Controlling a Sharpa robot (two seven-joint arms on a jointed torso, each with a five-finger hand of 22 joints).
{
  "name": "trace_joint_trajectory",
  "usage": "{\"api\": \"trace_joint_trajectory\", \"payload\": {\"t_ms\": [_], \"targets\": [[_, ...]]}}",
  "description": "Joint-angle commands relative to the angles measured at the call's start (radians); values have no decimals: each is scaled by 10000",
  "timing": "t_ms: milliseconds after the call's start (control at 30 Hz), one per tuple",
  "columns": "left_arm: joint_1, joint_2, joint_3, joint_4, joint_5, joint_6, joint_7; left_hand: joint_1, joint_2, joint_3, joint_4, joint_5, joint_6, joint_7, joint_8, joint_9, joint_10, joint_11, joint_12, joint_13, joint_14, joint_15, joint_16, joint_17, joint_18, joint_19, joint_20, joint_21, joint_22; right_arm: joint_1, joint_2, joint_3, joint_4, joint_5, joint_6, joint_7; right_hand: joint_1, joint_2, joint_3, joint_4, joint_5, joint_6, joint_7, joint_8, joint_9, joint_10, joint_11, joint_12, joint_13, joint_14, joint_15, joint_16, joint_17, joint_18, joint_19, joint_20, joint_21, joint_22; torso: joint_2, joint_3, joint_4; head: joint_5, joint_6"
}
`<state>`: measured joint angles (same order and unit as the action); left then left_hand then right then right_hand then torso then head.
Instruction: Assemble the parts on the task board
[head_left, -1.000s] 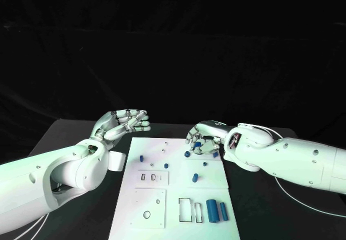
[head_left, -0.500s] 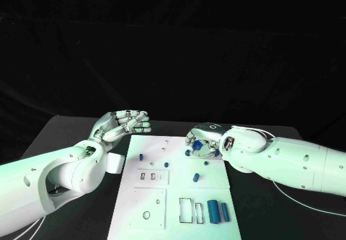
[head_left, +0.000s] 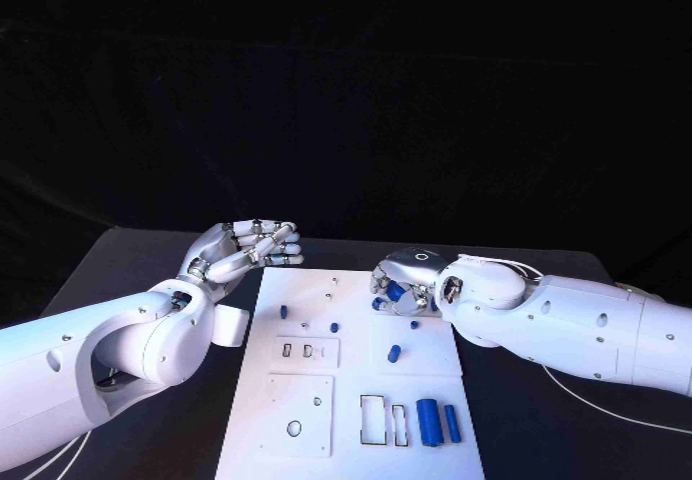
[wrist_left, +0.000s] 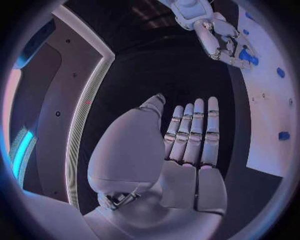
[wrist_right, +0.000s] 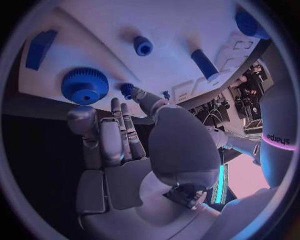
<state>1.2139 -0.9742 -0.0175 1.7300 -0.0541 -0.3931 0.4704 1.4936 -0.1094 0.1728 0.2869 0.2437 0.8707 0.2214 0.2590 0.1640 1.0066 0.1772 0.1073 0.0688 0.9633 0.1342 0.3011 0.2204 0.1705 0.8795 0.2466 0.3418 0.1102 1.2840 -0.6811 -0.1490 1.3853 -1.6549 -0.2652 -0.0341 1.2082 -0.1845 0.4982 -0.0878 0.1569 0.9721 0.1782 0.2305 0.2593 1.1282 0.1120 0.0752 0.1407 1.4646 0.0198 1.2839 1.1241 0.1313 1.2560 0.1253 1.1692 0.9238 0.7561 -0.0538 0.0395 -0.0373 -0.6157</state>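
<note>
The task board (head_left: 351, 400) lies in the middle of the black table (head_left: 130, 270), and pretty much everything can be placed off it. The right hand (head_left: 400, 284) is hovering low over the board's far right corner, fingers curled down around a blue gear (wrist_right: 84, 85) and a small blue peg (wrist_right: 127, 90); whether anything is actually pinched can't be told from these views, since the fingertips look just beside the parts rather than clamped on them. The left hand (head_left: 240, 250) is held just off the board's far left corner, empty, with fingers straight and close together in the wrist view. More blue parts are scattered over the board: a short knob (wrist_right: 143, 46), a longer pin (wrist_right: 204, 63), plus two cylinders (head_left: 428, 421) near the board's near right edge. The main risk, as a guess: with the fingers crowded that tight around the gear, a neighbouring peg could get knocked over or flicked off the board's edge. A half-caught grip could also let the part slip and roll, and the board itself might get nudged since nothing is bracing it.
</note>
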Motion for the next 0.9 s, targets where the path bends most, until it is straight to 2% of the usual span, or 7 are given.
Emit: {"api": "trace_joint_trajectory", "payload": {"t_ms": [33, 267, 900], "targets": [[19, 1, 11, 33, -58, 222, 8, -49, -60, 4, 25, -49, 33, 90, 26, 15, 57, 23, -24, -1, 35, 22, 34, 15, 129, 47, -11, 38, -1, -37, 44, -5, -64, -209, 240, -68, 67, 9, 93, 24, 58, -11, -7, -38, 26, 55, -38, 57, 26, 336, 30, 113, 86, -154, 97, -2, 119, 156, 17, -5, 15, 9, -24], [21, -19, 11, 22, -44, 213, -29, -59, -59, 2, 27, -49, 31, 93, 25, 15, 56, 25, -28, -1, 33, 23, 34, 17, 129, 47, -11, 38, -2, -78, 91, -8, -127, -133, 291, -11, 104, 148, 332, 95, 59, 106, -74, -6, 89, 182, -89, 82, 35, 381, -2, 409, 367, -216, 245, -21, 462, 634, 25, -4, -5, 63, -45], [27, -43, 11, 17, -33, 186, -144, -70, -32, 15, 24, -44, 31, 96, 25, 16, 57, 26, -39, -2, 35, 23, 39, 28, 130, 51, -12, 40, -4, -131, 166, -12, -215, 41, -221, 66, 227, 557, 1007, 256, -229, 438, -239, 182, 329, 591, -232, 132, 21, 366, -107, 683, 511, -288, 363, -100, 915, 1281, 47, -9, -5, 63, -77]]}}
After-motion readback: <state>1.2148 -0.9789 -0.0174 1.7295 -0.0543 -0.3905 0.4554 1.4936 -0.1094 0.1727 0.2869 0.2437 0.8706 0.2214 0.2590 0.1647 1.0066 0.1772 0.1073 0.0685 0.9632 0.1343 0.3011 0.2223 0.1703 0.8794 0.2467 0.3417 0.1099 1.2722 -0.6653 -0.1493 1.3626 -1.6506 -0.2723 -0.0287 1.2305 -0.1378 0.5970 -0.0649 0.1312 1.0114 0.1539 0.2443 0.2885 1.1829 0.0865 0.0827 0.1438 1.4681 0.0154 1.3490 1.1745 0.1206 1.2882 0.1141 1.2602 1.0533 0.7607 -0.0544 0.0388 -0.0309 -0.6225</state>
